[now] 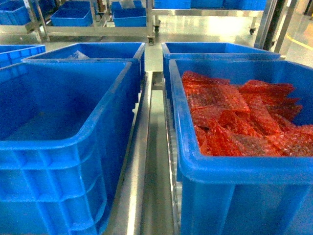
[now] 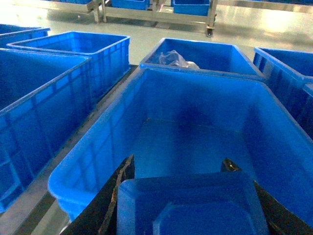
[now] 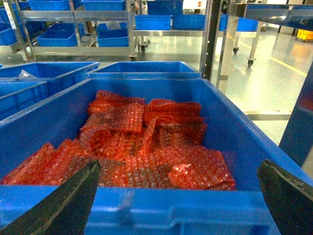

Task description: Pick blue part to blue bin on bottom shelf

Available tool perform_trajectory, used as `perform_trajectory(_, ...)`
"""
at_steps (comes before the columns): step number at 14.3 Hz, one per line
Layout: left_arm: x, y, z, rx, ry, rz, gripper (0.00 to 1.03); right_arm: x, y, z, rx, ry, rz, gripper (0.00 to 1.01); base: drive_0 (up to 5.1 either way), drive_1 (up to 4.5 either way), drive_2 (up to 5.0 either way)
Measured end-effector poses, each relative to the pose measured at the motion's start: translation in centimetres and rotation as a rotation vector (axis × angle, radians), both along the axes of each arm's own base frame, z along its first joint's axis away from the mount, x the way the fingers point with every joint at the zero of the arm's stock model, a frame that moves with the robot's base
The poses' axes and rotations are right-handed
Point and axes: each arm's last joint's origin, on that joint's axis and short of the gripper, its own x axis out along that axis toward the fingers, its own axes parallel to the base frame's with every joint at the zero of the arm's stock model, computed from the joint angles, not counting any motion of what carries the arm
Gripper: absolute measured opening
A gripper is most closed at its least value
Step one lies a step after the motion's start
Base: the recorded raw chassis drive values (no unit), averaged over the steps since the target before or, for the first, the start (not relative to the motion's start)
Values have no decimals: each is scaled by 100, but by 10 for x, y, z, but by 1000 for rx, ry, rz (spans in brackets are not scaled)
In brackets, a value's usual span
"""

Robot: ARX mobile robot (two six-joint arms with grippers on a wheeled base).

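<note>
Your left hand is closed on a blue part, a flat moulded piece with a raised centre, and in the left wrist view it hangs just above the near rim of an empty blue bin, so you are in the carrying step with the drop yet to come. In the head view that same bin is the big one on the left, bare inside, with a steel rail running between it and the bin of red bubble-wrap bags on the right. Your right hand stands wide with nothing between its fingers, hovering at the near wall of the bubble-wrap bin, and it has no job in this step. Whether the empty bin sits on the bottom shelf you cannot tell from these views, since no roller tracks show under it, so check that before you let go. If it is the right one, the next move calls for you to carry the part forward past the rim until it is over the open floor of the bin, lower it, and only then open the left hand so it lands flat rather than catching on the near wall
</note>
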Motion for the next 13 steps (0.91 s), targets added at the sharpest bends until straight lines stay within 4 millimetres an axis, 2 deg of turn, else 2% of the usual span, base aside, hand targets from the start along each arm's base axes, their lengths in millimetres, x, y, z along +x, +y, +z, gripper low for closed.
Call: perform_trajectory(13, 0, 0, 0, 0, 1, 0, 44, 0, 0, 0, 0, 2, 0, 98, 0, 0, 0)
